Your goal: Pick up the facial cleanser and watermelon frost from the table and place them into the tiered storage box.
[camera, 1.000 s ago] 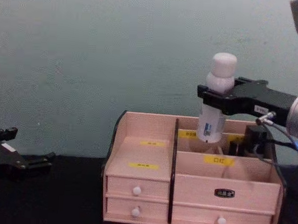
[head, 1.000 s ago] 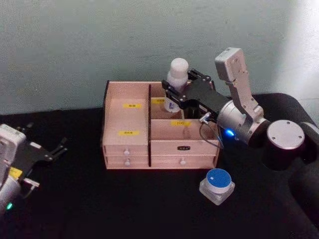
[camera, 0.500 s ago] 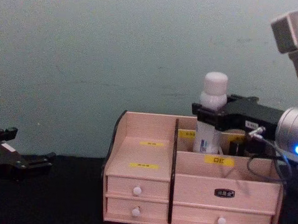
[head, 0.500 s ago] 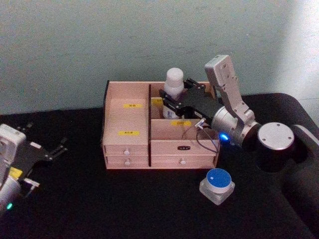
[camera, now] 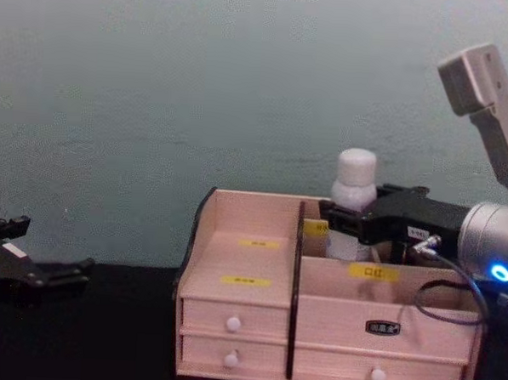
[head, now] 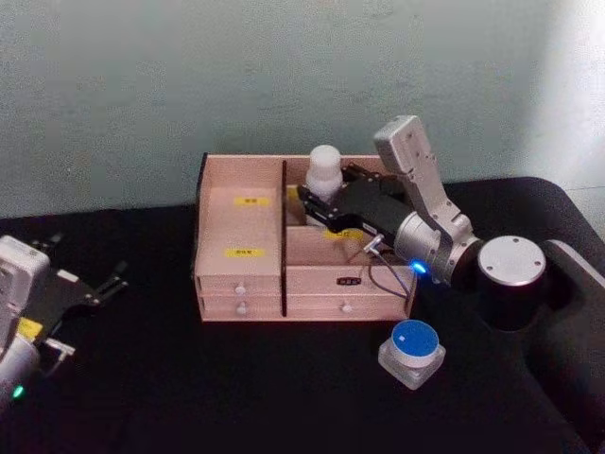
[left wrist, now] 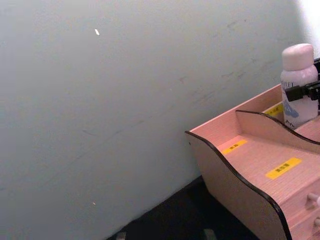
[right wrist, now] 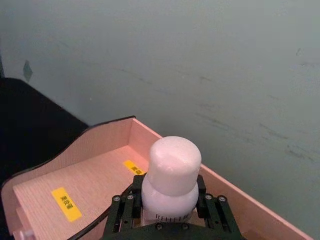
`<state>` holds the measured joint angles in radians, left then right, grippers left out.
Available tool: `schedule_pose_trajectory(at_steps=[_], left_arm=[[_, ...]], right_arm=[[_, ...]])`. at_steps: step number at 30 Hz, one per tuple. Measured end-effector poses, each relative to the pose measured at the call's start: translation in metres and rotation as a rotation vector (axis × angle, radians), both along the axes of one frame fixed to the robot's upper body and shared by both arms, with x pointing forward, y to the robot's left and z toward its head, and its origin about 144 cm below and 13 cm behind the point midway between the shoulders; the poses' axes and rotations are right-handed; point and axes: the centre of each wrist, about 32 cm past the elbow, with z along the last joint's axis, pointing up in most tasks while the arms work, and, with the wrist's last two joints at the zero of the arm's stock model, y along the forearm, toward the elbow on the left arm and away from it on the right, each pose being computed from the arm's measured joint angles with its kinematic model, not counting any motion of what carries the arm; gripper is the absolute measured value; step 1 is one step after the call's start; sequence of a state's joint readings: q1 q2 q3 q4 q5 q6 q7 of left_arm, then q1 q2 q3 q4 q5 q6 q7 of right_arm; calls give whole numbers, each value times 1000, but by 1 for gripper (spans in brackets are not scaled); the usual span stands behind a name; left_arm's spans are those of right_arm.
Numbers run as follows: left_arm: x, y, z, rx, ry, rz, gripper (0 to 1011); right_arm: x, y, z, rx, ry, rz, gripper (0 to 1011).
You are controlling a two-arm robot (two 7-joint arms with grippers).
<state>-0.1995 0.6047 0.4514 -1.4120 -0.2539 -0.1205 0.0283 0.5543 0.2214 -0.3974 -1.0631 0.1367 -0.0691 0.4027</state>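
Observation:
The facial cleanser (head: 323, 173), a white bottle with a rounded cap, stands upright in the back compartment of the tiered storage box (head: 241, 227), just right of the black divider. My right gripper (head: 317, 200) is shut on the facial cleanser (camera: 354, 188) at its neck, at about the height of the tiered storage box's top rim. From the wrist, the facial cleanser (right wrist: 172, 177) cap rises between the black fingers (right wrist: 120, 212). The watermelon frost (head: 412, 352), a squat jar with a blue lid, sits on the black table in front of the box's right corner. My left gripper (head: 112, 281) rests open at the far left.
The black table (head: 236, 388) spreads in front of the box. A pale green wall (head: 189, 76) stands close behind it. Yellow labels (camera: 245, 281) mark the stepped shelves, and white-knobbed drawers (camera: 232, 323) face me.
My right gripper has lowered the facial cleanser from above the box down into the back compartment. The left arm and the watermelon frost stayed put.

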Motion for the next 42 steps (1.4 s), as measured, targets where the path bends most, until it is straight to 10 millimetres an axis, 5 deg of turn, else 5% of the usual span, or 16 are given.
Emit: schedule_pose_trajectory(at_steps=[22, 36, 42], left_arm=[[0, 0, 0, 0, 0, 0, 1001], [0, 0, 0, 0, 0, 0, 1001], [0, 0, 0, 0, 0, 0, 1001]], right_arm=[[0, 0, 0, -2, 2, 1, 596], [0, 0, 0, 0, 1, 0, 989], [0, 0, 0, 0, 1, 0, 1002]])
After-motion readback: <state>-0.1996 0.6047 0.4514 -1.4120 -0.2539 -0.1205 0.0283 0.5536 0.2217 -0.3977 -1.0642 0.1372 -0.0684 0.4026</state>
